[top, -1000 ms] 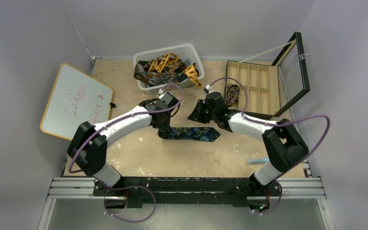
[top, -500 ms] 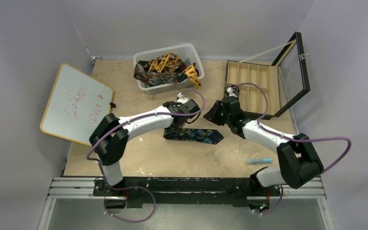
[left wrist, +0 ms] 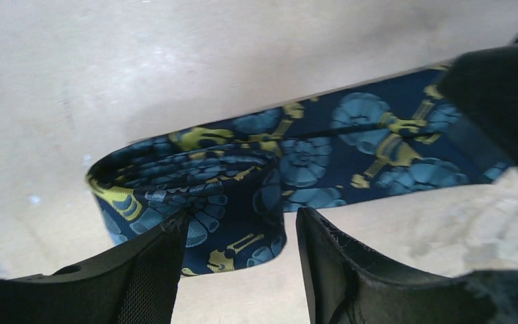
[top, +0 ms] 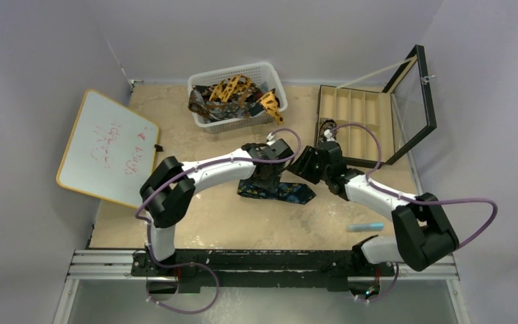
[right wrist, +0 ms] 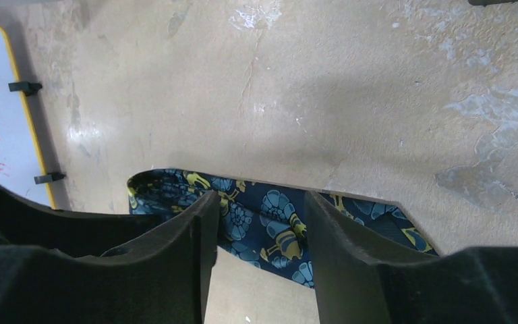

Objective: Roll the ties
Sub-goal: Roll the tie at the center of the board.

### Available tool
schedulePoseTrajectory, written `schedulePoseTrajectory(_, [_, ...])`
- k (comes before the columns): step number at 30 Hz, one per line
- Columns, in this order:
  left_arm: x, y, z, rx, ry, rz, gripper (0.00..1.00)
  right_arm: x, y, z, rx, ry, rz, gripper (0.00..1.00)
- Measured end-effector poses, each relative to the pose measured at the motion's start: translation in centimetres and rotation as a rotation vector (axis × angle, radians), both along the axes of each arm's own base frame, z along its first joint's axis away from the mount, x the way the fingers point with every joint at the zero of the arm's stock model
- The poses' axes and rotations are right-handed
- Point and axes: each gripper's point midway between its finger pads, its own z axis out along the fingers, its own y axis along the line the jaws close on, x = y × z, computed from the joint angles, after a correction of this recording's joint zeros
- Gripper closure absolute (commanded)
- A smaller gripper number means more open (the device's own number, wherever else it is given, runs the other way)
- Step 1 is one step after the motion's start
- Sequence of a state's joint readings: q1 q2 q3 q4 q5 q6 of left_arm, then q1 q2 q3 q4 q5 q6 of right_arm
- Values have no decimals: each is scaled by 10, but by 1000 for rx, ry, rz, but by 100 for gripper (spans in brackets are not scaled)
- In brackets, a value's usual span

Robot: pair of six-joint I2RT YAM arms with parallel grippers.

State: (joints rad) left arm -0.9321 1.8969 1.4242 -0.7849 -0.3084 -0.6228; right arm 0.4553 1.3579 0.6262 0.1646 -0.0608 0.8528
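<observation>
A dark navy tie (top: 288, 194) with blue-gold print lies flat mid-table. Its left end is folded over into a loose roll (left wrist: 189, 177), and its pointed end (right wrist: 405, 233) lies to the right. My left gripper (left wrist: 239, 226) is open, low over the table, with its fingers either side of the rolled end; it also shows in the top view (top: 268, 177). My right gripper (right wrist: 260, 202) is open just above the tie's middle and holds nothing; in the top view (top: 298, 167) it sits close beside the left one. Orange-yellow ties (top: 233, 88) and dark brown ties (top: 199, 102) fill the basket.
A white mesh basket (top: 270, 73) stands at the back. An open black compartment box (top: 354, 118) with a raised lid is at the back right. A whiteboard (top: 108, 145) lies at the left. A small light-blue object (top: 365, 227) lies near the front right.
Both arms have swung to the right. My left gripper moved right along the tie, and the tie's left end shifted right with it, so the tie looks shorter.
</observation>
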Motion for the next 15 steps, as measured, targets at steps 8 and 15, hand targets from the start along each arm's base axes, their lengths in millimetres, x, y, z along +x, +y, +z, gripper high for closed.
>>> schedulePoseTrajectory(8, [-2, -31, 7, -170, 49, -42, 40, -5, 6, 12, 56, -31, 49, 25])
schedulePoseTrajectory(15, [3, -18, 75, -364, -70, -29, 35, -15, 24, 22, 137, -74, 172, 5])
